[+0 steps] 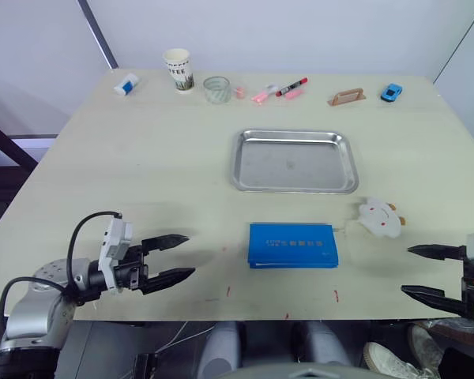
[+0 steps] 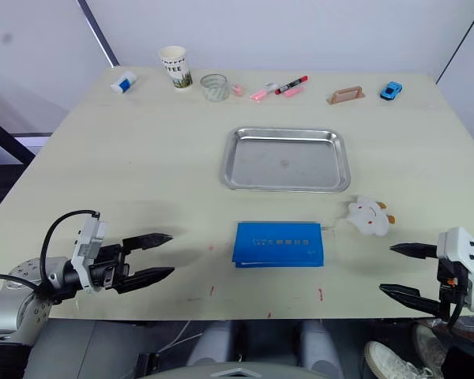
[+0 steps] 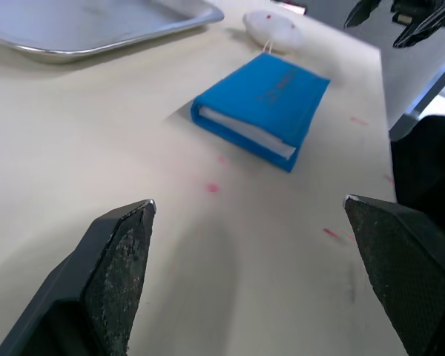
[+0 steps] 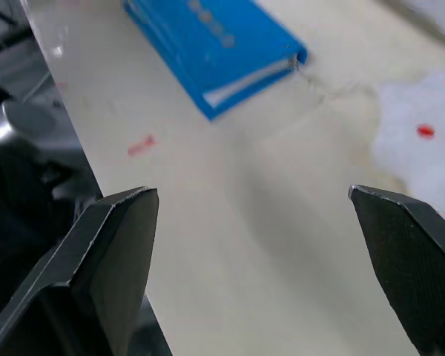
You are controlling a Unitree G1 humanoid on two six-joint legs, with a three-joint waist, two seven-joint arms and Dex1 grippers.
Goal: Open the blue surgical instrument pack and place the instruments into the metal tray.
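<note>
The blue surgical instrument pack [image 1: 293, 245] lies shut and flat near the table's front edge, white lettering up; its whitish lining shows at the edge [image 3: 245, 132]. The instruments are hidden inside it. Beyond it sits the metal tray [image 1: 294, 183], bare inside. My left gripper [image 1: 179, 257] hovers open over the table to the left of the pack, fingers pointing toward it. At the table's front right corner my right gripper [image 1: 419, 271] is open too, to the right of the pack [image 4: 208, 44]. Neither holds anything.
A white plush toy [image 1: 379, 217] lies just right of the pack. Along the far edge stand a paper cup [image 1: 178, 69], a glass [image 1: 216, 89], pink and red markers [image 1: 280, 90], a small blue toy car [image 1: 391, 92], a tan holder [image 1: 347, 97] and a small white-blue object [image 1: 126, 84].
</note>
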